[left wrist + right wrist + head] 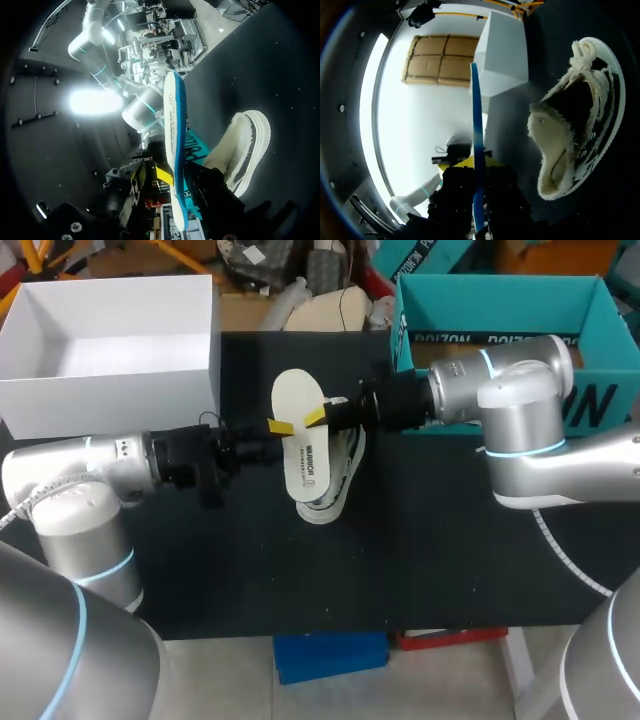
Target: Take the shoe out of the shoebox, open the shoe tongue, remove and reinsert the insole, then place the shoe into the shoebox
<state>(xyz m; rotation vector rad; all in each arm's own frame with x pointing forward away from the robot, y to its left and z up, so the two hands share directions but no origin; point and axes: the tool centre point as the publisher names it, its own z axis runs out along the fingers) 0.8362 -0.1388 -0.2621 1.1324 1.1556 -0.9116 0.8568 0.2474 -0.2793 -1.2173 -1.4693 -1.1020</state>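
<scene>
Holds the white insole (298, 455) up in the air, flat, over the middle of the black table (430, 570). Reaches for one long edge with the left gripper (281, 427), fingers half open and closing, one yellow tip on top. Pinches the other long edge with the right gripper (315, 418), closed tight on it. Two grippers at one insole, only the right one holding it, tips near each other.

From the left wrist: the insole (175, 125) seen edge-on, white on one side and blue on the other, sticking out ahead of the left gripper (177, 187). From the right wrist: the same insole (476, 125), a thin blue line between the fingers of the right gripper (477, 205).

Under the insole, on the table: the shoe (335, 502), fluffy inside, mouth wide open (580, 115), not in any box.

At the far left: an open white box (110, 390). At the far right, behind the right arm: the teal shoebox (500, 285).
</scene>
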